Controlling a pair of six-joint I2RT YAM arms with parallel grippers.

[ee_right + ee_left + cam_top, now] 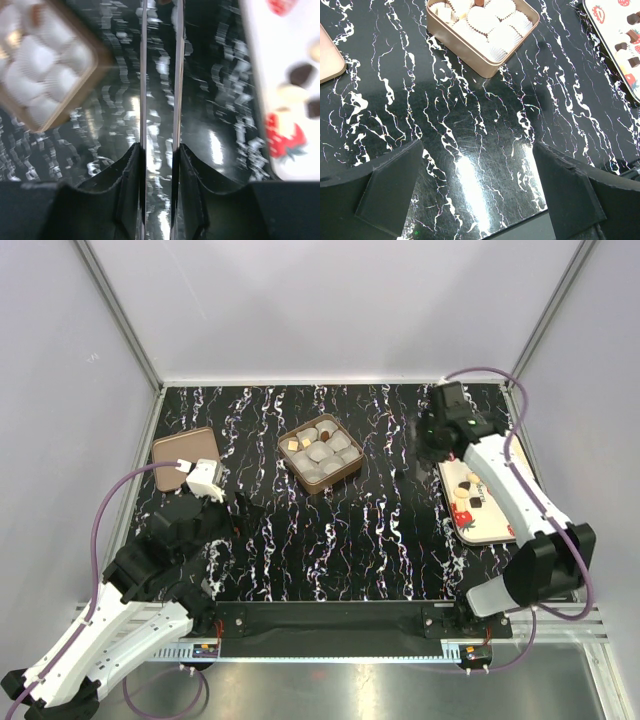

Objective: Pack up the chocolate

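Step, likely: chocolate (pixel 474 502) transfer, tray (pixel 497 530) to box (pixel 345 472). Right tool (pixel 420 455), mid-right: blades close-set, load indeterminable. Left tool (pixel 480 185): released. Next: align over vacant cup (pixel 333 466).

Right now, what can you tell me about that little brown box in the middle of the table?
The box is a shallow, square tin with rounded corners and coppery, metallic-looking walls, and it has no lid on. It sits flat on the black marbled table, turned cornerwise to the arms. White pleated paper cups fill it in rows. Most look empty; one holds a dark chocolate, and tan pieces sit at its left corner. Outside, only the table touches it.
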